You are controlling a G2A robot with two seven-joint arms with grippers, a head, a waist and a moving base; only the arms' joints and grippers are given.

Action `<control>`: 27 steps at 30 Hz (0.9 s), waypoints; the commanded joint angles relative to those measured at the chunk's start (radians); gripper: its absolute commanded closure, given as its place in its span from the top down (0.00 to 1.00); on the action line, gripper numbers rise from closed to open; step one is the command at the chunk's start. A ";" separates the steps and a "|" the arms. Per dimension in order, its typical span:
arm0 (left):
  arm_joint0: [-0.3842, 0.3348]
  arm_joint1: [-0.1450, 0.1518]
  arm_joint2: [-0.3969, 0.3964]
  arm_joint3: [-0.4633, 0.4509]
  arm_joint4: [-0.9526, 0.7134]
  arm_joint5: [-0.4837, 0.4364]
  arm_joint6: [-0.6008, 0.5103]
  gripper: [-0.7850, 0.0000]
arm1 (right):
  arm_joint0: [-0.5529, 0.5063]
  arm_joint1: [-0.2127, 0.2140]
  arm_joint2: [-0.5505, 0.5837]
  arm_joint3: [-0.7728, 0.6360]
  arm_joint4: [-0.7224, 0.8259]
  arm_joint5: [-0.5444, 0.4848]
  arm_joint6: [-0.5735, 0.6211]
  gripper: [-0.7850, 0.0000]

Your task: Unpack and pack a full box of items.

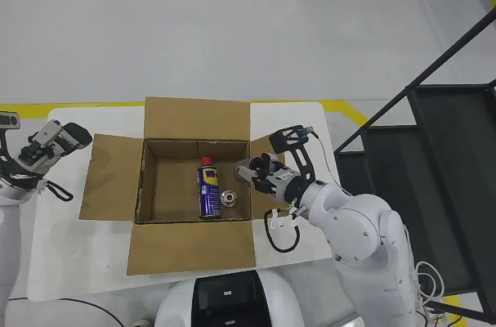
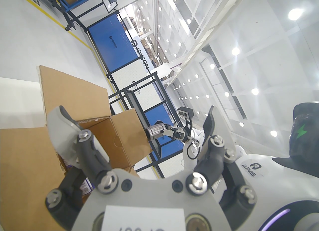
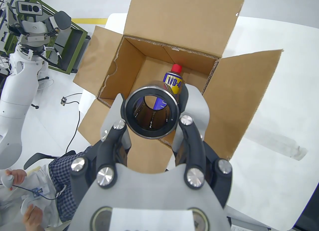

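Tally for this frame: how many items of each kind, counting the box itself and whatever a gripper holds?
Cardboard box: 1
Spray can: 1
Metal cylinder, in the right gripper: 1
Small round metal part, on the box floor: 1
Total: 4

Left hand (image 2: pixel 134 120) splayed, right hand (image 3: pixel 152 110) clamped
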 commanded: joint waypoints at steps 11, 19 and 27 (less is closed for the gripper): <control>0.000 0.000 0.000 0.000 0.000 0.000 0.000 1.00 | -0.035 0.012 0.142 -0.051 0.143 -0.032 -0.033 0.00; 0.000 0.000 0.000 0.000 0.000 0.000 0.000 1.00 | -0.027 0.035 0.449 0.011 0.247 -0.042 -0.026 0.00; 0.000 0.000 0.000 0.000 0.000 0.000 0.000 1.00 | 0.030 0.064 0.522 0.250 0.144 -0.092 0.015 0.00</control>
